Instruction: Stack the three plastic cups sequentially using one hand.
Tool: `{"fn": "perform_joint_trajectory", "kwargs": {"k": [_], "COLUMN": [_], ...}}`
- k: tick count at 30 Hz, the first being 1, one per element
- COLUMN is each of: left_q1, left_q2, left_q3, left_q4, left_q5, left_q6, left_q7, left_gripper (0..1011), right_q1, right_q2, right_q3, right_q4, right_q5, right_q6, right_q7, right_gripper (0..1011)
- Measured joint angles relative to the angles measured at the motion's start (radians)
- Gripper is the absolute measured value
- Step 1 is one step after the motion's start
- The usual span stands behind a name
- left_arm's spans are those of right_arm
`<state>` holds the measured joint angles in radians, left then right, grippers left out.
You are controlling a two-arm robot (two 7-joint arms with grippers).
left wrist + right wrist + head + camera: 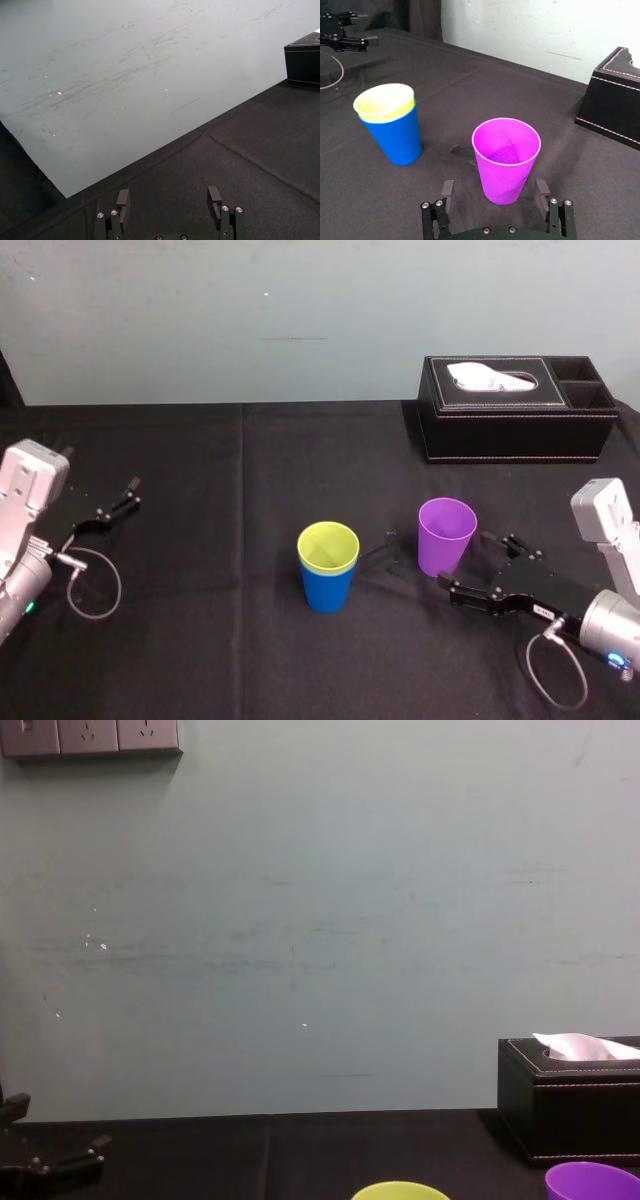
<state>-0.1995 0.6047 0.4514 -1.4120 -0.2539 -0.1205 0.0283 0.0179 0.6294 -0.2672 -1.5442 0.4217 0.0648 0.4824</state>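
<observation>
The right gripper's [494, 189] thin black fingers [448, 190] are standing wide apart, empty, flanking the smooth tapered purple cup [446, 535], while the yellow-green cup [328, 546] is sitting nested in the blue cup [328, 590] and the left gripper [169, 197] is idling, also spread and empty.

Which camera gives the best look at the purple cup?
The right wrist view: the purple cup stands whole and close, mouth open, between the open fingers of the right gripper. The head view shows it smaller, from above, right of the stacked cups. The chest view catches its rim.
</observation>
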Motion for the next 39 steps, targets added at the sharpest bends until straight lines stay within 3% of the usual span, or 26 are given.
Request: {"fn": "perform_joint_trajectory", "kwargs": {"k": [39], "left_q1": [0.0], "left_q2": [0.0], "left_q3": [0.0], "left_q4": [0.0], "left_q5": [0.0], "left_q6": [0.0], "left_q7": [0.0], "left_gripper": [1010], "right_q1": [0.129], "right_q2": [-0.064], "right_q3": [-0.062], "right_q4": [0.096], "right_q5": [-0.046], "right_q6": [0.012], "right_q7": [0.012], "right_gripper": [1004]}}
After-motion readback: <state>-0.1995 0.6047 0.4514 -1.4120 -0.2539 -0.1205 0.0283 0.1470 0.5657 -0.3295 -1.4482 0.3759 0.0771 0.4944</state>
